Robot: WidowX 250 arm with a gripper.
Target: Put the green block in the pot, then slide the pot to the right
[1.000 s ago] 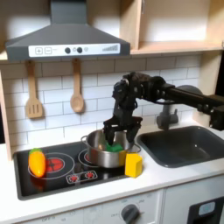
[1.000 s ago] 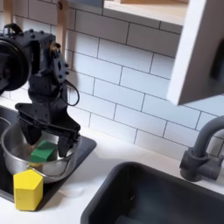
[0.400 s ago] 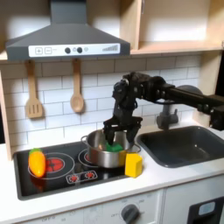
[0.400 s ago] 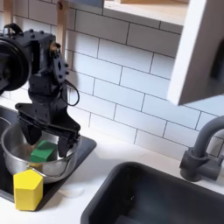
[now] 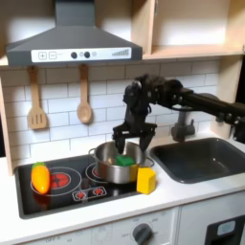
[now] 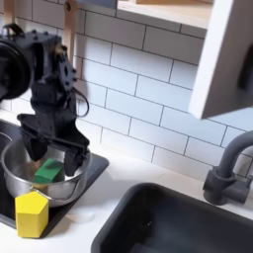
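The shiny silver pot stands on the stove's right burner in the first exterior view. Inside it lies the small green block, resting against the pot's floor. My gripper hangs open just above the pot, its black fingers spread either side of the block without touching it. A yellow block stands on the stove in front of the pot.
An orange-yellow toy vegetable lies on the left burner of the black stove. A dark sink with a grey faucet is right of the pot. Wooden utensils hang on the tiled wall.
The gripper has risen slightly above the pot with its fingers open. The green block stays lying in the pot.
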